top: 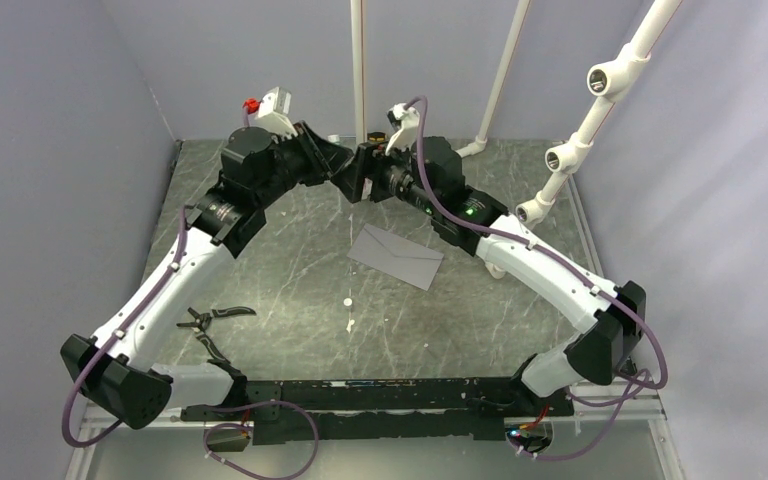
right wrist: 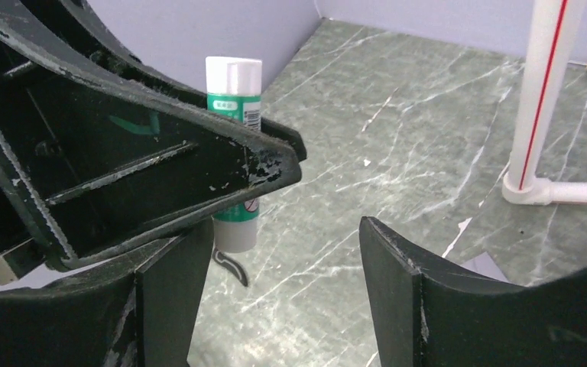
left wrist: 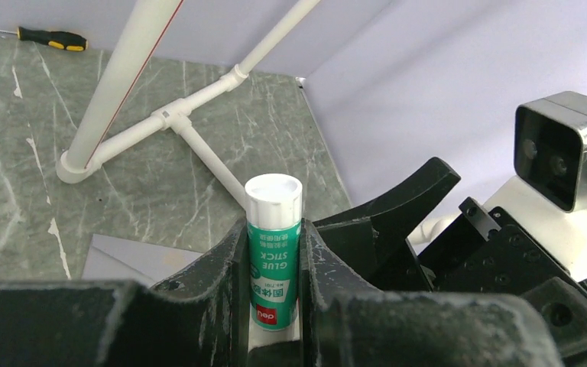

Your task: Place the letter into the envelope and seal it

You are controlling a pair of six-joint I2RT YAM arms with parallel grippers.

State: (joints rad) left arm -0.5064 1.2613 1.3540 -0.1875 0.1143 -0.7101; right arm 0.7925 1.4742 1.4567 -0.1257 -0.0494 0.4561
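Sealing step: the left gripper is clamping the glue stick; the right gripper, fingers spread, is hovering alongside, taking over the stick likely next.

The envelope lies on the table, near its middle. Behind it, over the far part of the table, the left gripper and the right gripper meet. The glue stick stands upright between the left gripper's fingers. The pliers lie left of the envelope, nearer the bases.
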